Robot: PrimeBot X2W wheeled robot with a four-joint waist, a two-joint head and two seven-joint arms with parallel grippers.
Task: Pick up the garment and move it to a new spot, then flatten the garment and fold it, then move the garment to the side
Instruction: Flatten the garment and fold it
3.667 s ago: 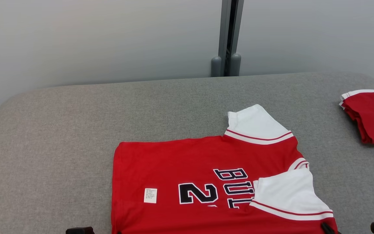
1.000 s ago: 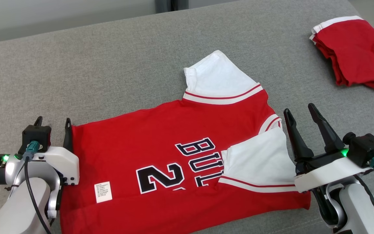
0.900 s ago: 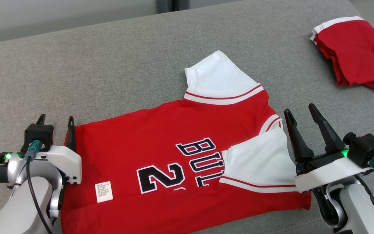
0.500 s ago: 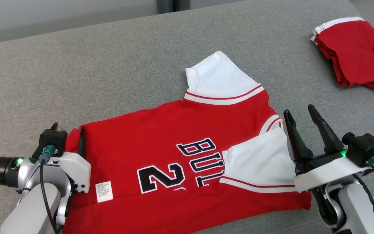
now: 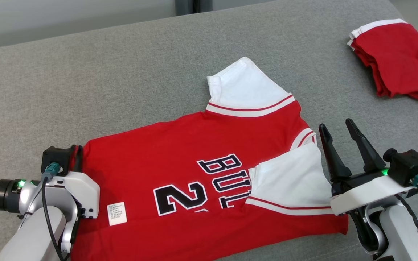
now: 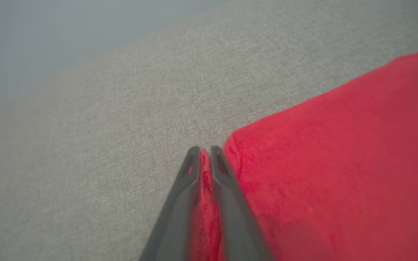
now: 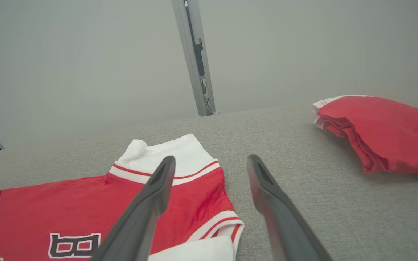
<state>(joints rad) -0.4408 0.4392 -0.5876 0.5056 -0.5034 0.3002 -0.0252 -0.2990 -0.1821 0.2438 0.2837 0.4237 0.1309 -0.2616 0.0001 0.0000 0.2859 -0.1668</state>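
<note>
Red garment [image 5: 194, 145] corner pinched in left gripper [image 6: 204, 150] | right gripper [image 5: 335, 124] spread, just beside garment

Around the jersey [image 5: 194, 156] I had bare grey tabletop [image 5: 103, 79] nine to twelve o'clock; folded red garments [image 5: 394, 54] blocked two o'clock.

**Hidden, cropped and unclear parts**

The garment [image 5: 180, 152] is cut off by the head view's edge at 6 o'clock, and its dark lettering [image 5: 216, 165] is partly covered by the folded white sleeve [image 5: 289, 181]. The print on the small white label [image 5: 117, 214] is too small to be read. In the left wrist view, the fingers [image 6: 174, 210] of the left gripper [image 6: 204, 150] are blurred toward 6 o'clock, so it cannot be told how far the red cloth reaches between them. The folded red pile [image 7: 386, 130] is cropped at 3 o'clock in the right wrist view.
</note>
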